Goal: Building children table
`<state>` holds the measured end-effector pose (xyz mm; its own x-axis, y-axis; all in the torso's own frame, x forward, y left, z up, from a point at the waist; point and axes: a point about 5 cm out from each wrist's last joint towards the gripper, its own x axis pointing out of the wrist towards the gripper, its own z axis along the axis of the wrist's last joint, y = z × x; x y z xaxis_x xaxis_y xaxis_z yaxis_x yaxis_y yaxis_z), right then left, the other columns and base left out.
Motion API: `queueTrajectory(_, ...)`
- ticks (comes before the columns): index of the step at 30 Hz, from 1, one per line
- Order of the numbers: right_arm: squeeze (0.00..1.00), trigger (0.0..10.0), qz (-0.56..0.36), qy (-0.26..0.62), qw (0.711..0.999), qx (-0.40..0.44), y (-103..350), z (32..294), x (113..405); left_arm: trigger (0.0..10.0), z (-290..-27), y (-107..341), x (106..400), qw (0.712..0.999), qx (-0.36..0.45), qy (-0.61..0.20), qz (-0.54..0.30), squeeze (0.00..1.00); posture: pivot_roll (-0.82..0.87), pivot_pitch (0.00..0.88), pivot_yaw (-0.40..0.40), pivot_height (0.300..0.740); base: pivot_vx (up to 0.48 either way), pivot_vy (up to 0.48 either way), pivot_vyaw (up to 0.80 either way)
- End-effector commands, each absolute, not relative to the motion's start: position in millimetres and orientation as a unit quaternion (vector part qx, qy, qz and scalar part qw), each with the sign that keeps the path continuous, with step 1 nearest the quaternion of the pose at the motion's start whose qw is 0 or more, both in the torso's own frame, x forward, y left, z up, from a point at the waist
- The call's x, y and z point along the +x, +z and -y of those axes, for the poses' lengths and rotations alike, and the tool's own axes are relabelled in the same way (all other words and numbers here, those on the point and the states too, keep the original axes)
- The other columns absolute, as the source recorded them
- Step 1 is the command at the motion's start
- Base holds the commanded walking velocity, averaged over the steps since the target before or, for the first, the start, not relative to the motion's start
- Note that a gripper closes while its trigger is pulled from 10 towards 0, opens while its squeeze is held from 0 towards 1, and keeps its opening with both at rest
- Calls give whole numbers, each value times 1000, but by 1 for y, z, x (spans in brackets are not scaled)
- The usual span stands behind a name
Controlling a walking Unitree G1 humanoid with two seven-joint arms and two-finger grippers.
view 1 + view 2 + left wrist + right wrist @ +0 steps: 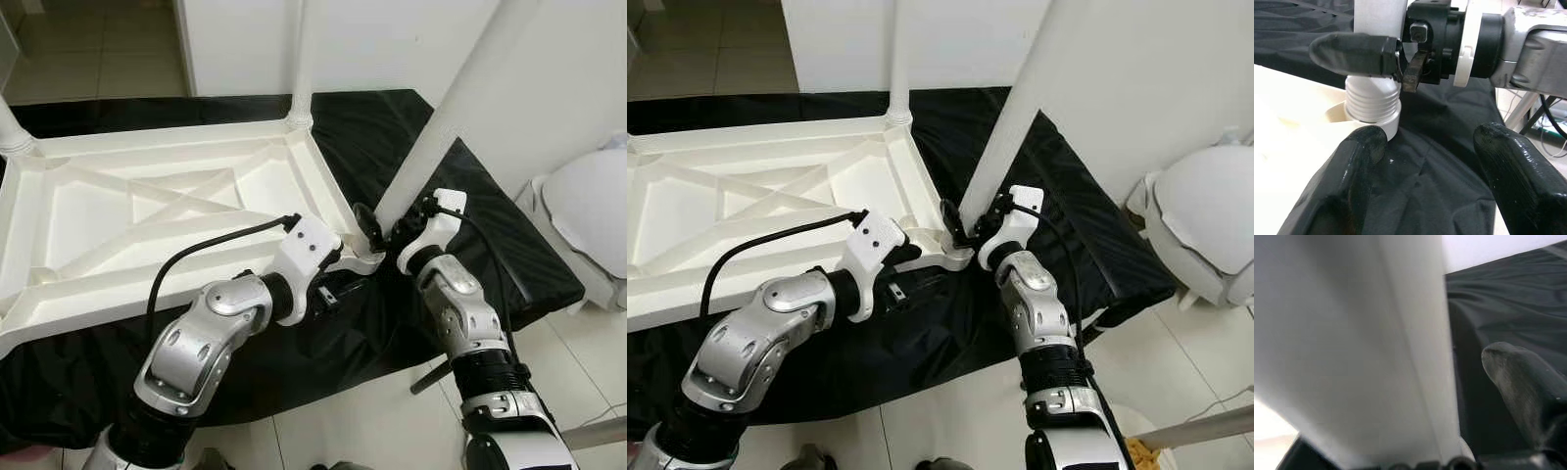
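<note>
A white plastic children's tabletop (147, 211) lies upside down on a black cloth (470, 215). White legs stand at its far right corner (300, 59) and far left corner (10, 132). A third leg (456, 113) leans in the near right corner socket, its threaded end (1373, 105) sitting in the socket. My right gripper (377, 230) is shut on that leg just above the thread; one finger (1352, 54) lies across it. My left gripper (1432, 181) is open, low beside the same corner, with only cloth between its fingers (1347, 181).
A rounded white object (588, 215) stands on the tiled floor at the right, close to the cloth's edge. A white wall rises behind the table. A metal bar (598, 433) lies at the lower right by my right arm.
</note>
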<state>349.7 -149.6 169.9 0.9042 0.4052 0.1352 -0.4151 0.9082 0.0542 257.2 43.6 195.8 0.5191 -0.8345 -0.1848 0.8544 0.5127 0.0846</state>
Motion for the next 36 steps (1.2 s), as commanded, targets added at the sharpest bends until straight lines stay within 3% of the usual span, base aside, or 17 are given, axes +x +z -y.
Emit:
queueTrajectory(1, 0, 10000, 59, 237, 969, 42, 171, 154, 351, 10000, -42, 193, 258, 875, 86, -472, -67, 0, -15, 102, -62, 740, 0, 0, 0)
queueTrajectory(8, 0, 10000, 58, 289, 955, 27, 173, 157, 352, 10000, -41, 194, 258, 875, 86, -472, -66, 0, -11, 102, -58, 740, 0, 0, 0)
queueTrajectory(9, 0, 6902, 61, 299, 952, 17, 175, 159, 354, 10000, -42, 195, 259, 876, 86, -471, -66, 0, -8, 101, -57, 740, 0, 0, 0)
queueTrajectory(10, 0, 6902, 61, 299, 952, 17, 175, 159, 354, 10000, -42, 195, 259, 876, 86, -471, -66, 0, -8, 101, -57, 740, 0, 0, 0)
queueTrajectory(11, 0, 0, 61, 309, 949, 7, 175, 160, 356, 10000, -42, 196, 259, 877, 86, -469, -65, 0, -7, 101, -56, 740, 0, 0, 0)
queueTrajectory(32, 0, 78, 62, 366, 929, -2, 191, 157, 376, 10000, -49, 199, 261, 887, 79, -450, -62, 0, 24, 85, -69, 740, 0, 0, 0)
queueTrajectory(33, 0, 10000, 60, 371, 927, -10, 192, 158, 377, 10000, -50, 200, 262, 887, 78, -450, -61, 0, 22, 85, -68, 740, 0, 0, 0)
queueTrajectory(36, 0, 10000, 42, 392, 918, -31, 189, 159, 377, 10000, -51, 202, 262, 886, 76, -453, -60, 0, 19, 87, -71, 740, 0, 0, 0)
